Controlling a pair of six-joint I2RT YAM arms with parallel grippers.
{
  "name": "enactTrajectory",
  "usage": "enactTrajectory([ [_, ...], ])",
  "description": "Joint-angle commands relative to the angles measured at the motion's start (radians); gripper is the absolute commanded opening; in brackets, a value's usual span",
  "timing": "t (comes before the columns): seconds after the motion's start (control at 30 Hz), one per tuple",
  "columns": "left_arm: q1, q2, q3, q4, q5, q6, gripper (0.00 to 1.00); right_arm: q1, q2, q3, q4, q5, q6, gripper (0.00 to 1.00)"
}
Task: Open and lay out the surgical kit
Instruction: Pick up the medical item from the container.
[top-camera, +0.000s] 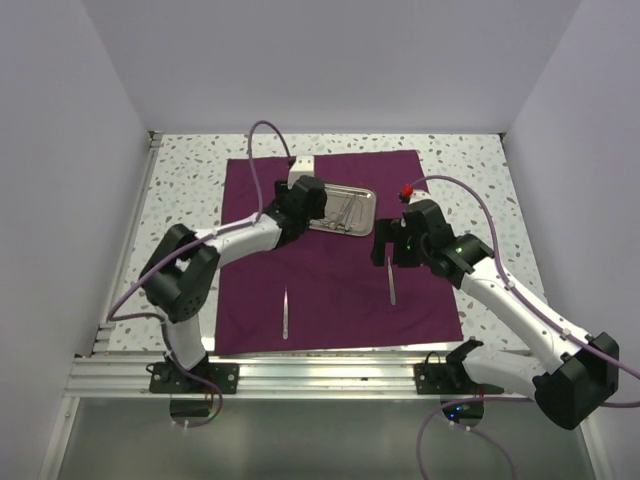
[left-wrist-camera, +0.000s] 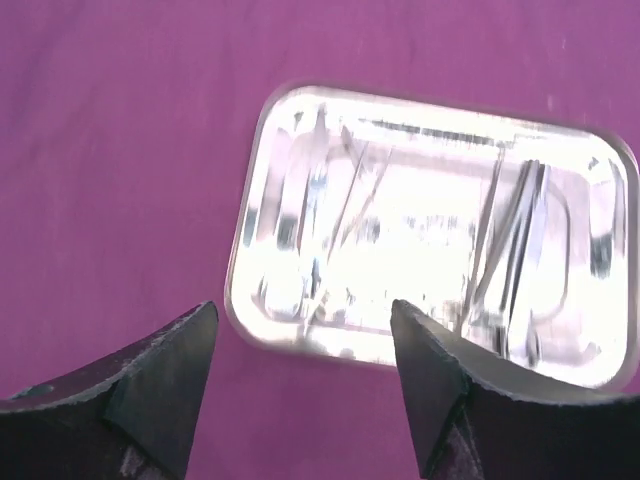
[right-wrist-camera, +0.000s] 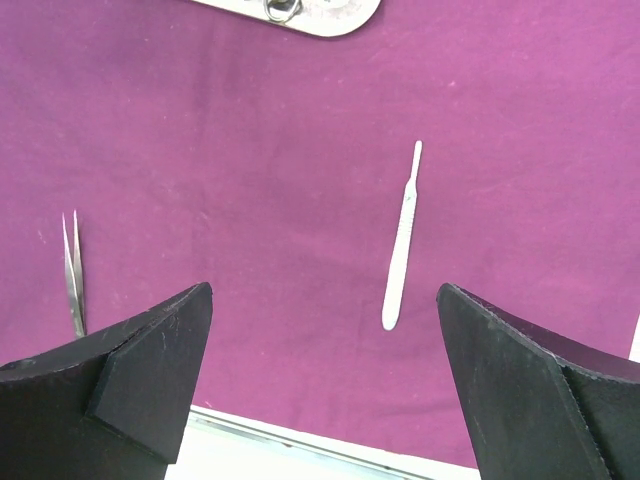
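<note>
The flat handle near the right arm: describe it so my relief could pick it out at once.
Start with the purple cloth; two thin steel tools lie on its near half. Take the right-hand one, the flat handle, lying close by the right arm's fingers. Unlike the tweezers to its left, which split into two prongs, it is one pale bar narrowing to a tip.

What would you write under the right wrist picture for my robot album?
The right gripper hangs open over the purple cloth, with a slim steel tool and tweezers lying on it.
</note>
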Motion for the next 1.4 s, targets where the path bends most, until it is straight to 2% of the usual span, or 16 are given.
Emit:
enactTrajectory([
  [0.0, 0.016, 0.121, 0.171, 0.06, 0.048, 0.146, 0.72, 0.001, -0.017, 0.0, 0.006, 0.04, -0.031, 0.99],
  [0.03, 0.019, 0.183, 0.203, 0.054, 0.045, 0.158, 0.7, 0.002, -0.017, 0.001, 0.004, 0.043, -0.034, 0.98],
  [0.07, 0.022, 0.213, 0.272, 0.046, 0.048, 0.175, 0.61, 0.002, -0.02, 0.003, 0.006, 0.045, -0.034, 0.98],
  [0.17, 0.036, 0.32, 0.4, -0.004, 0.059, 0.184, 0.51, 0.002, -0.023, 0.003, 0.01, 0.04, -0.036, 0.99],
  [0.3, 0.044, 0.388, 0.472, -0.076, 0.053, 0.177, 0.5, 0.002, -0.024, -0.006, 0.012, 0.031, -0.037, 0.99],
  [0.73, 0.082, 0.448, 0.478, -0.069, 0.093, 0.181, 0.48, 0.001, -0.009, -0.009, 0.019, 0.002, -0.043, 0.98],
  [0.93, 0.099, 0.482, 0.484, -0.086, 0.12, 0.163, 0.42, 0.001, -0.003, -0.009, 0.018, 0.005, -0.043, 0.98],
  [1.03, 0.102, 0.489, 0.485, -0.092, 0.126, 0.16, 0.36, 0.002, -0.001, -0.009, 0.021, 0.009, -0.043, 0.98],
  [1.23, 0.105, 0.494, 0.494, -0.113, 0.126, 0.16, 0.15, 0.001, 0.002, -0.008, 0.018, 0.009, -0.045, 0.98],
  [1.33, 0.107, 0.488, 0.498, -0.124, 0.125, 0.163, 0.01, 0.002, 0.0, -0.008, 0.019, 0.008, -0.045, 0.98],
  [1.37, 0.107, 0.486, 0.503, -0.126, 0.123, 0.164, 0.0, 0.001, 0.0, -0.008, 0.019, 0.006, -0.046, 0.98],
])
